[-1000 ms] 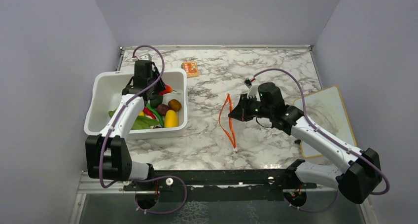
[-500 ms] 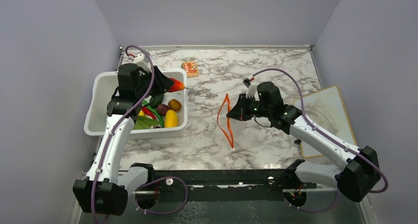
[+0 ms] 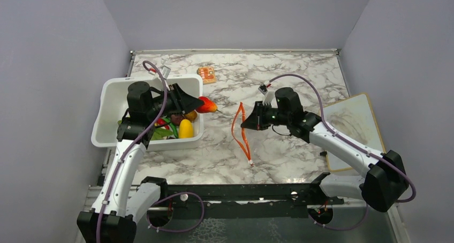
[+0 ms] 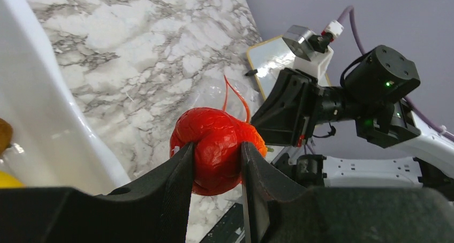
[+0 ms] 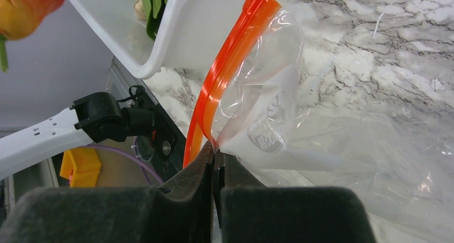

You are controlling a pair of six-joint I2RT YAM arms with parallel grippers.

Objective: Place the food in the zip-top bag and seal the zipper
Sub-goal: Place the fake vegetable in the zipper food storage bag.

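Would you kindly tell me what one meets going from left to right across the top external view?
White rectangular plastic tub → red plastic toy vegetable → clear floppy zip-top bag with its orange-red mouth strip → pale flat board with a light rim.

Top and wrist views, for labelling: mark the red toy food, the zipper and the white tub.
red toy food (image 3: 210, 106): top view, its orange tip.
zipper (image 5: 227, 66): right wrist view, middle of the orange strip.
white tub (image 3: 160, 144): top view, near wall.

Table (image 3: 300, 77): white marble, grey veins. Tub (image 3: 107, 109): white. Pepper (image 3: 206, 105): red, orange tip. Bag (image 5: 332, 141): clear, orange strip (image 5: 232, 61).
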